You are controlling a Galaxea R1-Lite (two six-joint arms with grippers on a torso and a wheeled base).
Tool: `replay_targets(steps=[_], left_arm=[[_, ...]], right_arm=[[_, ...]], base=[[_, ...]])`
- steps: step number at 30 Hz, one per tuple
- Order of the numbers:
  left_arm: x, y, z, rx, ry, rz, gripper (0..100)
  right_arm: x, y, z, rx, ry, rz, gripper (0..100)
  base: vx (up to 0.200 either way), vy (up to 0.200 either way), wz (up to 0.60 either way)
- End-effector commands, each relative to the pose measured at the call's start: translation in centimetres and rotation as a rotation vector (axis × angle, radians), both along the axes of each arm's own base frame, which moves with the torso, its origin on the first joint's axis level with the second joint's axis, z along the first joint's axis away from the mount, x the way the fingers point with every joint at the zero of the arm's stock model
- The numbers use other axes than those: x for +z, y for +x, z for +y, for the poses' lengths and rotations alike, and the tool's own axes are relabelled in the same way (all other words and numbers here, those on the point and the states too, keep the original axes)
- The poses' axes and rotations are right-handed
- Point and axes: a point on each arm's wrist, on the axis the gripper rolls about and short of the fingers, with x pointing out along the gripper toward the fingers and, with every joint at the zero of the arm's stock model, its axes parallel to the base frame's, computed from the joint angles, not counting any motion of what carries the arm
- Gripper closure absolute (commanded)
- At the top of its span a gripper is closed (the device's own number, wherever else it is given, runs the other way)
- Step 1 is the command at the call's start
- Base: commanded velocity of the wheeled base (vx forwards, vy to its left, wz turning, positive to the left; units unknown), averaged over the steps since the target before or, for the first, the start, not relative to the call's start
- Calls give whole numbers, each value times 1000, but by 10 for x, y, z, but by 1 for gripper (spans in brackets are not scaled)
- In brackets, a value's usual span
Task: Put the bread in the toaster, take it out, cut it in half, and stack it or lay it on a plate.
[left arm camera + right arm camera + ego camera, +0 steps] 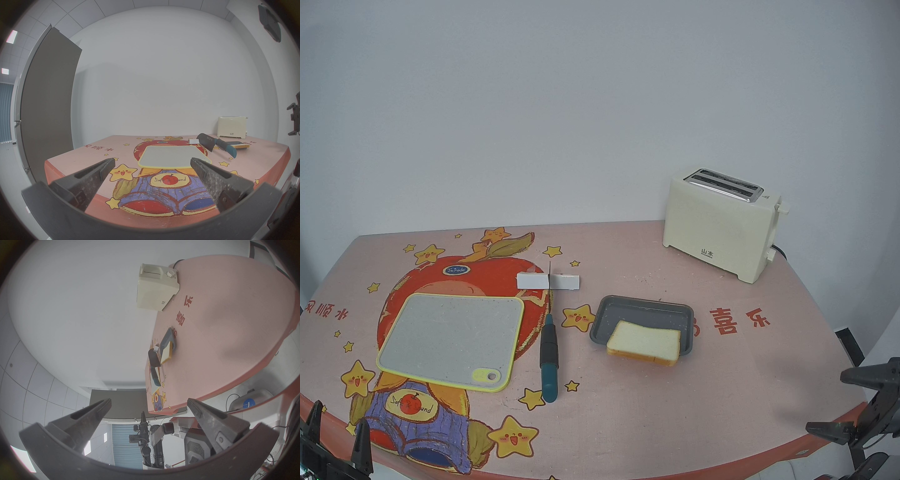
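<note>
Bread slice (644, 342) lies across the grey tray's (642, 306) near rim on the counter (706, 400), with the toaster (722, 225) behind and the knife (549, 356) beside. Left hand (152, 160) and right hand (148, 400) are open and empty, near the counter's front edge.

Toaster (722, 228) — smooth cream plastic body, brushed metal slot plate on top. Cutting board (450, 337): matt grey plastic face, lightly speckled, with a smooth yellow-green rim. Table cover (706, 400) — matt printed sheet.
</note>
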Motion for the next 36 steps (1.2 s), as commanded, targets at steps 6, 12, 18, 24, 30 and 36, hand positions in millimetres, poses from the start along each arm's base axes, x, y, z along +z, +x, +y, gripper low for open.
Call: replay_targets(steps=[6, 12, 18, 24, 30, 36], left_arm=[[-5, 0, 0, 0, 0, 1, 0], [-5, 0, 0, 0, 0, 1, 0], [-5, 0, 0, 0, 0, 1, 0], [-5, 0, 0, 0, 0, 1, 0], [-5, 0, 0, 0, 0, 1, 0], [-5, 0, 0, 0, 0, 1, 0]], right_arm=[[-21, 66, 29, 108, -39, 133, 0], [-35, 87, 44, 136, -61, 154, 0], [-39, 97, 58, 173, -58, 126, 0], [-43, 110, 73, 158, -85, 125, 0], [-38, 124, 86, 158, -62, 126, 0], [-37, 139, 94, 141, -50, 135, 0]], base=[[0, 0, 0], [0, 0, 0], [0, 0, 0], [0, 0, 0], [0, 0, 0], [0, 0, 0]])
